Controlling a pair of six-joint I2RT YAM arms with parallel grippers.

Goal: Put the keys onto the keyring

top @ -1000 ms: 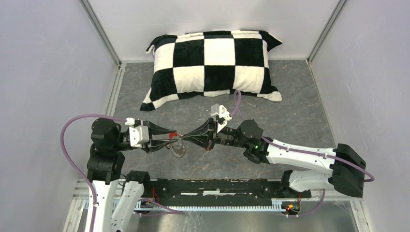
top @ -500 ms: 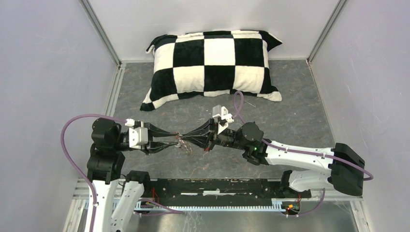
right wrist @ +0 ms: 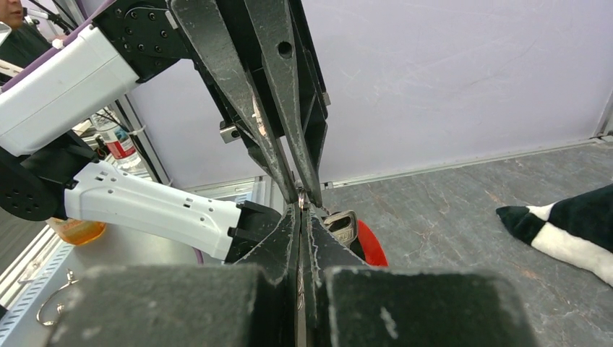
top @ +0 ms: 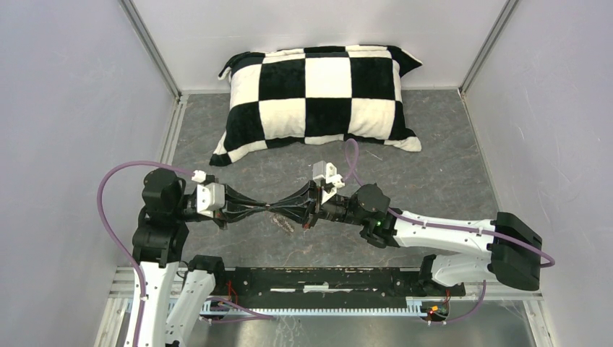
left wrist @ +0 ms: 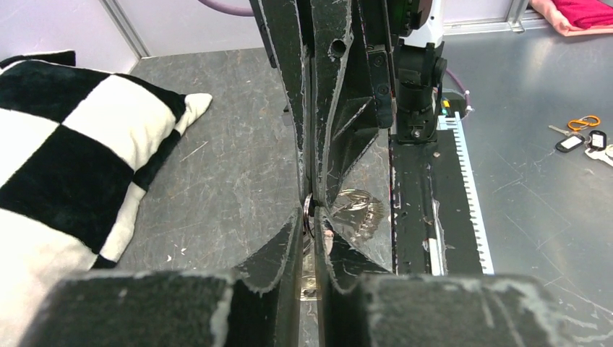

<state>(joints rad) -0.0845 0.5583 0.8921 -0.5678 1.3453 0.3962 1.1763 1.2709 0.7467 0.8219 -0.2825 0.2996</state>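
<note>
Found the fingers of the left gripper (left wrist: pixel 309 217) drawn nearly together, a sliver of silvery metal showing in the narrow slit; cannot tell whether clamped on it, nor what piece it is. Found the fingers of the right gripper (right wrist: pixel 300 210) pressed fully together. Noted both grippers held above the table (top: pixel 434 181), tip to tip, one reaching right, the other left. Located the keyring (top: pixel 283 222) just near of the meeting tips; cannot tell whether hanging or lying. Saw its coil (left wrist: pixel 358 210) right of the fingers in the left wrist view, its red sleeve (right wrist: pixel 372 249) low behind the right fingers. Recorded a checkered pillow (top: pixel 318 90) at the far side, well apart.
</note>
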